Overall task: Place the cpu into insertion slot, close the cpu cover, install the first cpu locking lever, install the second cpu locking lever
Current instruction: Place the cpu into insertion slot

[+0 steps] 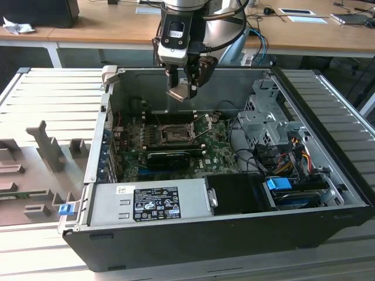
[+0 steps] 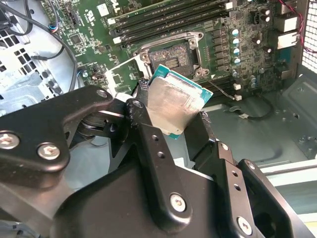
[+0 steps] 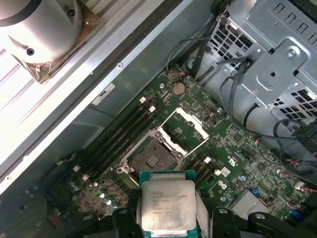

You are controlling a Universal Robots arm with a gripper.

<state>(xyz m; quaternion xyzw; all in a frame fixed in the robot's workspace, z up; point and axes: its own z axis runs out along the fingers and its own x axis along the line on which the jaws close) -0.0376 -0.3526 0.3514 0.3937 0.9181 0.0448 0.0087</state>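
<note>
A grey surface point(image 1: 53, 93) of ribbed, slatted panels carries everything. An open black computer case point(image 1: 205, 240) lies on it, side panel off, spanning the middle and the exterior view's right. On the exterior view's left stand grey moulded fixture blocks point(image 1: 50, 149) - apart from the case. A small blue piece point(image 1: 65, 208) sits just beside the case's near corner.
</note>
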